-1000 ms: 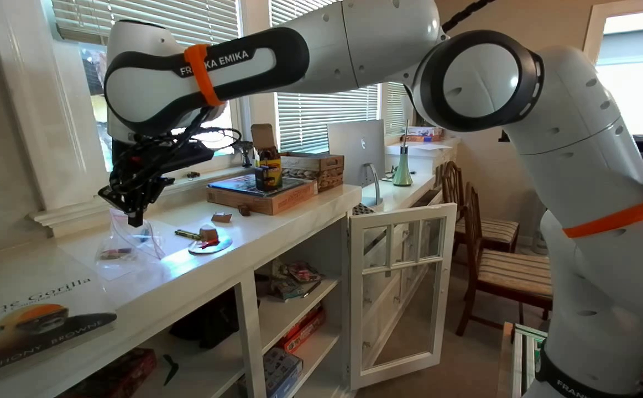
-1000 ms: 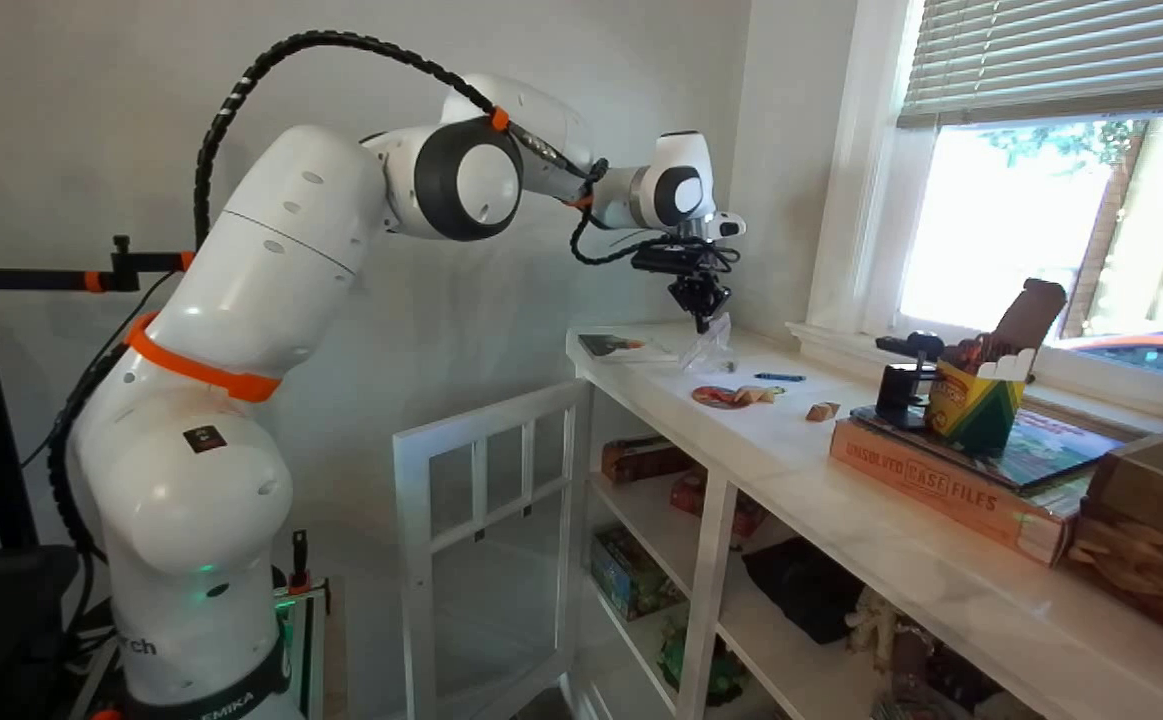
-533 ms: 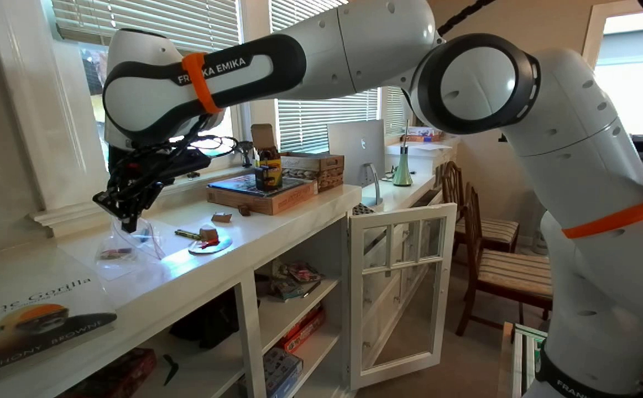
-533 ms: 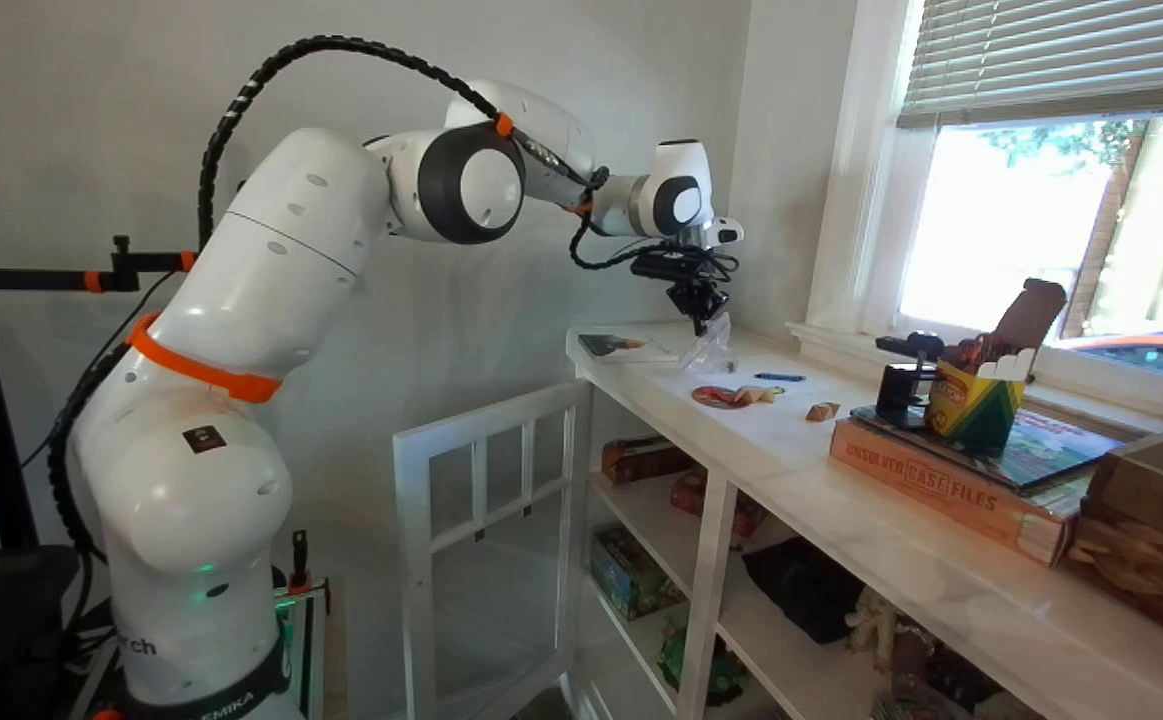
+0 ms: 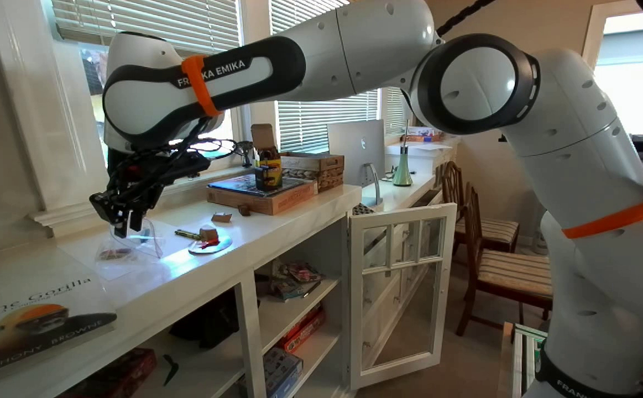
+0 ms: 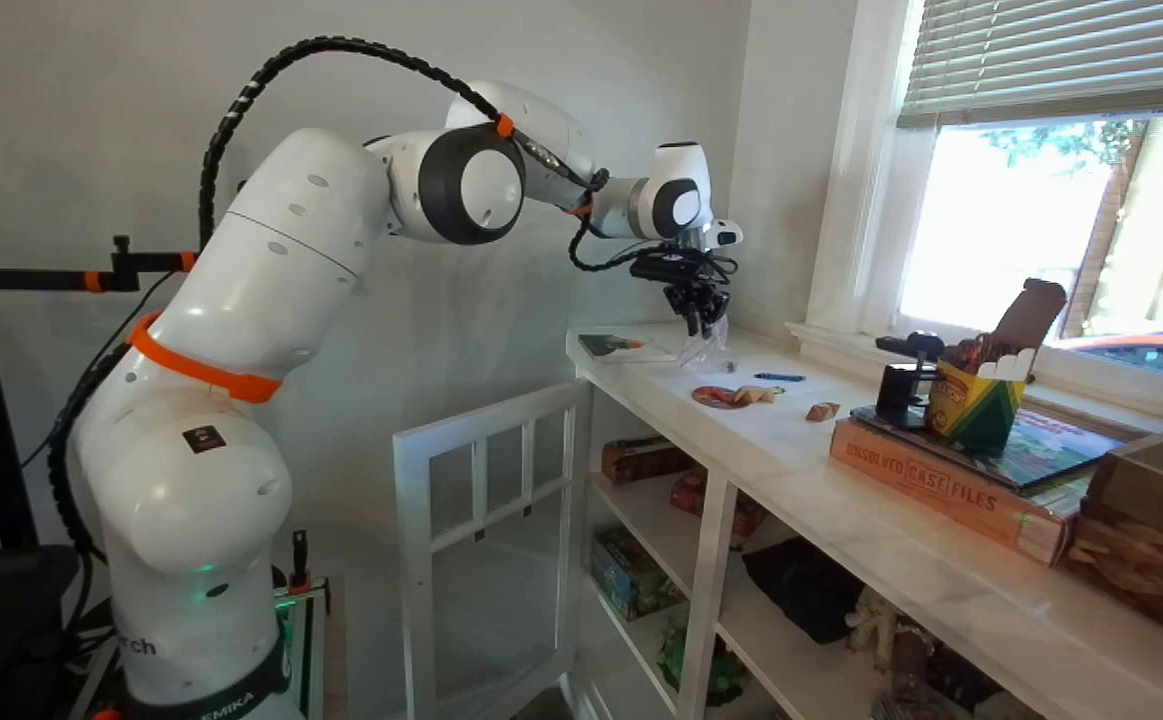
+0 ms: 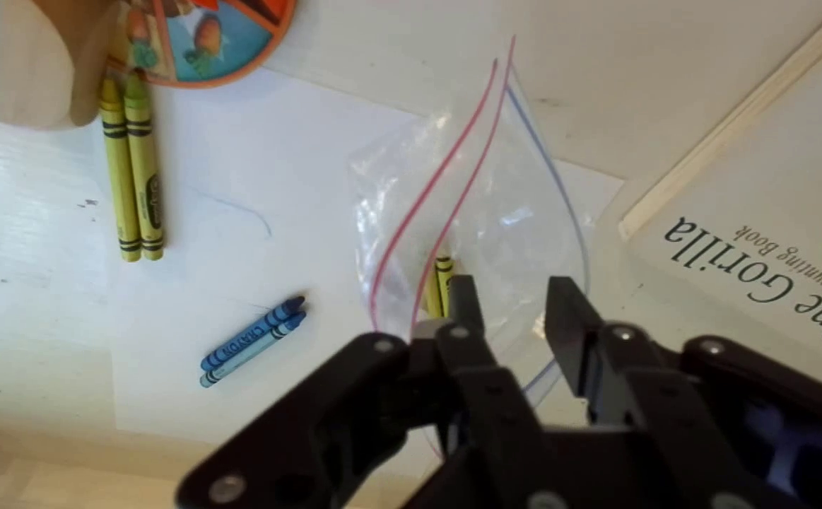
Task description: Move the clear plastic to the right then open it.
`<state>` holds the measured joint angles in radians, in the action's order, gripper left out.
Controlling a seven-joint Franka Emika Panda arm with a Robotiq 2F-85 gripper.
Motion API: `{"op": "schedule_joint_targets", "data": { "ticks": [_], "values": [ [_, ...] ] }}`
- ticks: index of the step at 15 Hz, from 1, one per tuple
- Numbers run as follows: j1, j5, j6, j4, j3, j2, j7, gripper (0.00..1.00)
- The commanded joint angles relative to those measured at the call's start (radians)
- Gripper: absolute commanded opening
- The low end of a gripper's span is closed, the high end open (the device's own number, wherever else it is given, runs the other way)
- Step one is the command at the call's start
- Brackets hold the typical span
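Note:
The clear plastic (image 7: 495, 226) is a see-through zip bag with red and blue seal lines. It stands on the white counter, its mouth gaping between the red and blue lines. Yellow crayons (image 7: 433, 293) show through it. It also shows in both exterior views (image 5: 147, 251) (image 6: 703, 356). My gripper (image 7: 513, 290) is open, its jaws a moderate gap apart, pointing down over the bag's mouth. In both exterior views the gripper (image 5: 127, 229) (image 6: 701, 330) is at the bag's top. I cannot tell whether the fingertips are inside the bag. The gripper hides part of the bag.
Blue crayons (image 7: 251, 343), yellow-green crayons (image 7: 131, 170), a wooden piece (image 7: 36, 71) and a round picture disc (image 7: 220, 42) lie beside the bag. A book (image 5: 50, 309) lies on its other side. The window wall (image 5: 67, 166) stands behind, and an open cabinet door (image 5: 401, 293) juts out below.
The fingers were together at the bag's top and have now parted. The gripper has come down slightly, and the bag's upper edge sits a little lower.

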<state>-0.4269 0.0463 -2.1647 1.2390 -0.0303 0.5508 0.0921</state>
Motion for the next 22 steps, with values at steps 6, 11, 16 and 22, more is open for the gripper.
{"op": "schedule_joint_targets", "data": {
  "ticks": [6,11,16,22],
  "values": [
    [0.009,-0.009,-0.012,0.021,0.006,-0.006,-0.018,1.00],
    [0.010,-0.007,-0.009,0.024,0.004,-0.008,-0.018,1.00],
    [0.011,-0.008,-0.012,0.028,0.003,-0.012,-0.017,1.00],
    [0.016,-0.017,-0.016,0.030,0.007,-0.014,-0.020,0.41]
  ]
}}
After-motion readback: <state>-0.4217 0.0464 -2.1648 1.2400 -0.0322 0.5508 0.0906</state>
